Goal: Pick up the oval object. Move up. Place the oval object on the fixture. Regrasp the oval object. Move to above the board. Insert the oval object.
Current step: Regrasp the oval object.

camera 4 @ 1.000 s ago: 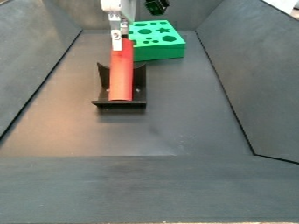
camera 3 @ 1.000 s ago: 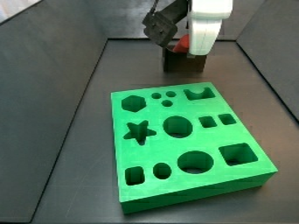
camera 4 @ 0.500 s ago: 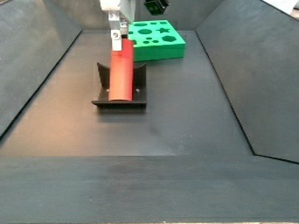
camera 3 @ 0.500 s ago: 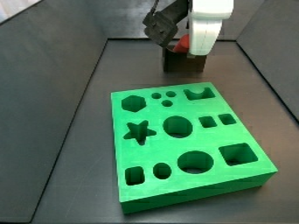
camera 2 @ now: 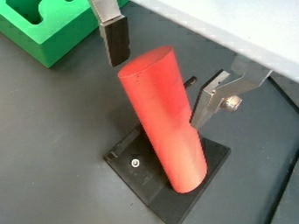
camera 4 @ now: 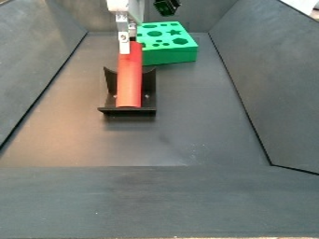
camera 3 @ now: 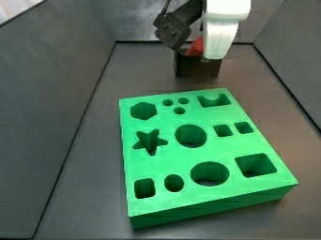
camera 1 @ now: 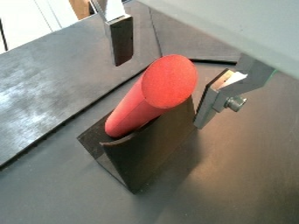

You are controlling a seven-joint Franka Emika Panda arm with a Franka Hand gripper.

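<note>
**No motion seen; peg seated on fixture, regrasp pending**

Both side views are unchanged from a second ago. The gripper is spread, its fingers flanking the peg's upper end without contact. The smooth red-orange peg leans in the fixture directly below. The board is well apart.

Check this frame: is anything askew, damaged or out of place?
Nothing stands out. The oval object leans on the fixture, the tool straddles its upper end with fingers apart, and the board lies flat.
</note>
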